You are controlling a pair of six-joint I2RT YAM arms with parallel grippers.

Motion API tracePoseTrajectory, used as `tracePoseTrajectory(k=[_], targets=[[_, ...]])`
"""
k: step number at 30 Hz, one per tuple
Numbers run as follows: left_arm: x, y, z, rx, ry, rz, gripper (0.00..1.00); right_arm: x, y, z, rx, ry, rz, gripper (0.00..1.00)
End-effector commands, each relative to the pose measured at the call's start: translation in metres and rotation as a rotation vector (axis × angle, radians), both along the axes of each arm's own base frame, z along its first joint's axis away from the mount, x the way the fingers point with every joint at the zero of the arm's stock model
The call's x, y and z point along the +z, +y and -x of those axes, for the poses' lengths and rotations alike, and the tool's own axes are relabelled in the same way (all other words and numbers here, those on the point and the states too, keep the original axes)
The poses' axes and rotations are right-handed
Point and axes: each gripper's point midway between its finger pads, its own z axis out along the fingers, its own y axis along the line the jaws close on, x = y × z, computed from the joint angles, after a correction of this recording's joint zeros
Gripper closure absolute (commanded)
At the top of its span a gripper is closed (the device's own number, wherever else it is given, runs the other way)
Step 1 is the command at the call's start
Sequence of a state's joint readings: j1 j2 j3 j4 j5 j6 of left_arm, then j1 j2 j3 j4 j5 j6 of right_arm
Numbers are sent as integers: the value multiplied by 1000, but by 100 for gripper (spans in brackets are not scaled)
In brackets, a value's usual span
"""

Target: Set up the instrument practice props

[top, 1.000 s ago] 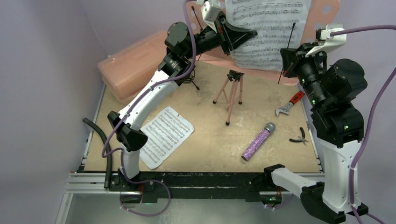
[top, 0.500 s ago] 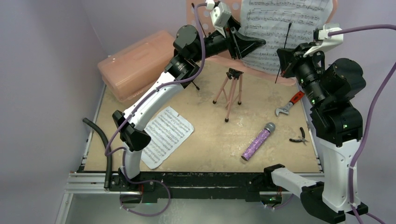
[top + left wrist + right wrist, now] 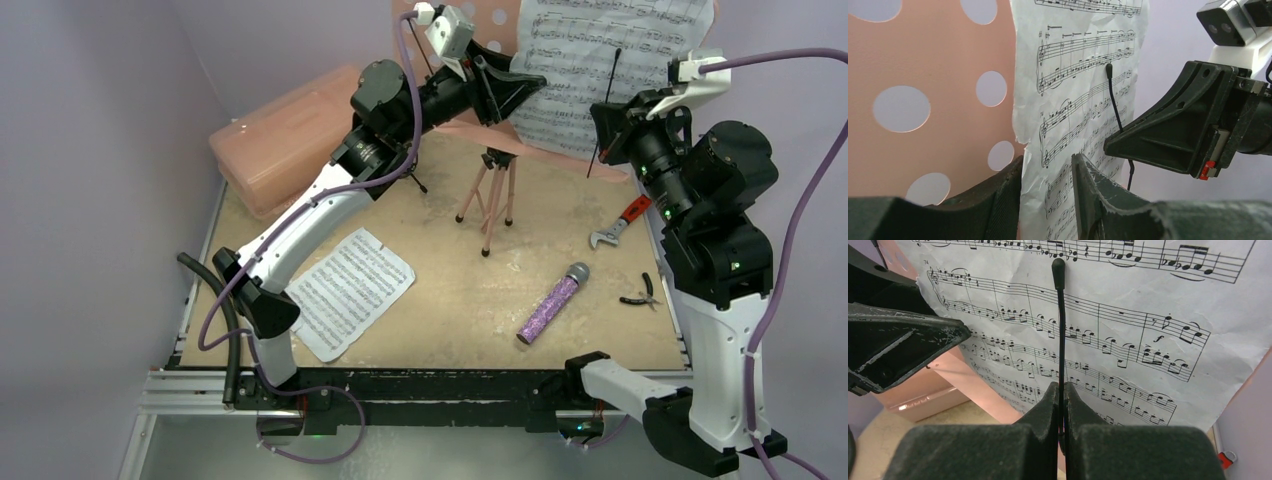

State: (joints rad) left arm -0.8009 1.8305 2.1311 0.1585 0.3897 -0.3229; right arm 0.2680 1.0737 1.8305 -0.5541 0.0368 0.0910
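Right now I see the pink music stand [image 3: 948, 150] with its perforated desk held up at the far edge of the table [image 3: 450, 300], a creased white sheet-music page [image 3: 1148, 340] against it. My right gripper [image 3: 1061, 390] is pinched tight on its thin black wire [image 3: 1061, 330]; my left gripper [image 3: 1048, 175] stands parted, the page's left edge behind its fingers.

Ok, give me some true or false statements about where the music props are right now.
The purple microphone lies flat on the table. True.
Both sheet-music pages are on the stand. False: one page lies on the table, the other page is against the pink desk.
The right end effector is shut on a thin black wire. True.
The wrench lies next to the pink case. False: it lies near the table's right edge.
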Motion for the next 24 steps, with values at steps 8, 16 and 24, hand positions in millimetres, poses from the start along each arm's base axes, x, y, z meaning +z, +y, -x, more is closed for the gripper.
tracePoseTrajectory(k=[8, 16, 24], targets=[[18, 15, 0, 50, -4, 57, 81, 13, -3, 2, -15, -31, -27, 100], [21, 6, -4, 14, 11, 89, 98, 14, -1, -4, -19, -18, -49, 100], [18, 4, -5, 13, 21, 84, 89, 9, -1, -6, -21, -5, -53, 100]])
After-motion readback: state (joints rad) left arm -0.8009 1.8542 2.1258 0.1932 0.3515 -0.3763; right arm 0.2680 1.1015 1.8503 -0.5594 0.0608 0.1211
